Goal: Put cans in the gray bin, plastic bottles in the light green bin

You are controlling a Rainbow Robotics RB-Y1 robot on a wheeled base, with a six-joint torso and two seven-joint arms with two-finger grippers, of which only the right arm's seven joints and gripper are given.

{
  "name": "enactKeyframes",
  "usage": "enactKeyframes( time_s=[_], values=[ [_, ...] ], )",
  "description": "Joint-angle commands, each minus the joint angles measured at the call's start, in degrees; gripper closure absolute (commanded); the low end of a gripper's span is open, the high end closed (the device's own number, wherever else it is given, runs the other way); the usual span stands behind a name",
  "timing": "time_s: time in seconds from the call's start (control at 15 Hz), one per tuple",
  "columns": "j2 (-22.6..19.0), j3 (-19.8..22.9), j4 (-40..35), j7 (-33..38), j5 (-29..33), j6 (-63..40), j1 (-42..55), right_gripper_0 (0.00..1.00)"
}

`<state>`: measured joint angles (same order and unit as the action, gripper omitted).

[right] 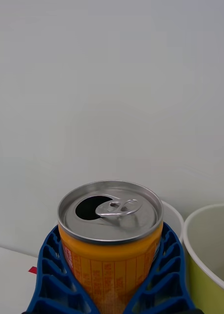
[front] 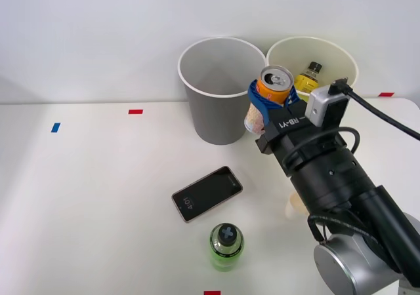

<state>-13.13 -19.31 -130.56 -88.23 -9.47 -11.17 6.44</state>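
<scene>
The right hand pinches the can between its blue fingers, holding it upright, top open, off the worktop just right of the gray bin; the bin mouth lies to the can's left, the green bin to its right. The can's lower body shows below the fingers, and the gray bin's rim is barely visible behind it.

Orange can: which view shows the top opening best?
Right wrist view. The orange can sits close up between the right gripper's blue fingers, its opened mouth and pull tab plain. The front view shows the can small, held beside the gray bin.
</scene>
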Motion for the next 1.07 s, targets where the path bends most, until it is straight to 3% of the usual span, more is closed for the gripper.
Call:
enactKeyframes(
  time_s=[0.07,0.33,0.6,1.07],
  values=[
    [2.85,0.33,0.05,0.61,-0.37,-7.90,-7.41,1.00],
    [7.68,2.79,2.60,0.96,-0.46,-19.42,-17.87,1.00],
    [10.58,4.46,20.35,0.61,-0.02,-10.36,-27.97,1.00],
    [10.85,8.50,37.49,0.34,0.51,-10.27,-41.77,1.00]
  ],
)
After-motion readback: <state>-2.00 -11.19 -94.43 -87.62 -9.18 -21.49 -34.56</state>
